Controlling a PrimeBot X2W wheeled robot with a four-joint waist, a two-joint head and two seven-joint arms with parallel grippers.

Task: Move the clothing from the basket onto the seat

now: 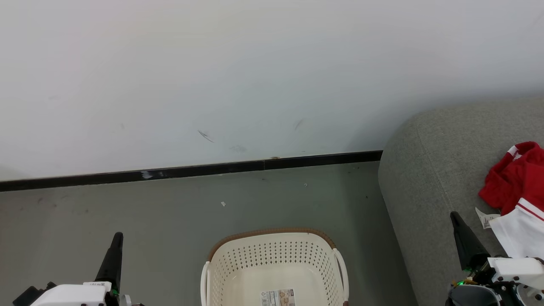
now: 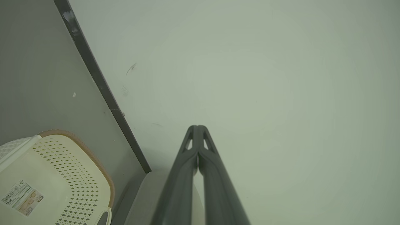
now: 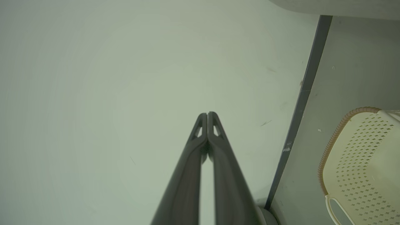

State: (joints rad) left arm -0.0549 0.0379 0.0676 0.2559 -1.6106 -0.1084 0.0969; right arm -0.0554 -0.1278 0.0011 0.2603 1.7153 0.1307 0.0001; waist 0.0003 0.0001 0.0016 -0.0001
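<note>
The cream basket [image 1: 274,255] with a brown rim stands on the floor at the bottom centre; only a paper label shows on its bottom. It also shows as the basket [image 2: 62,175] and the basket [image 3: 362,162] in the wrist views. Red clothing [image 1: 516,178] with white trim lies on the grey seat [image 1: 429,170] at the right. My left gripper [image 1: 117,236] is shut and empty, left of the basket; its tips [image 2: 197,126] point at the wall. My right gripper [image 1: 454,215] is shut and empty over the seat's edge, just left of the clothing; its tips [image 3: 207,113] face the wall.
A white wall [image 1: 255,76] with a black baseboard [image 1: 191,170] runs behind the basket. Grey floor [image 1: 170,212] lies between wall, basket and seat. A white garment part with a red stripe [image 1: 520,229] and a small label [image 1: 484,217] lie on the seat.
</note>
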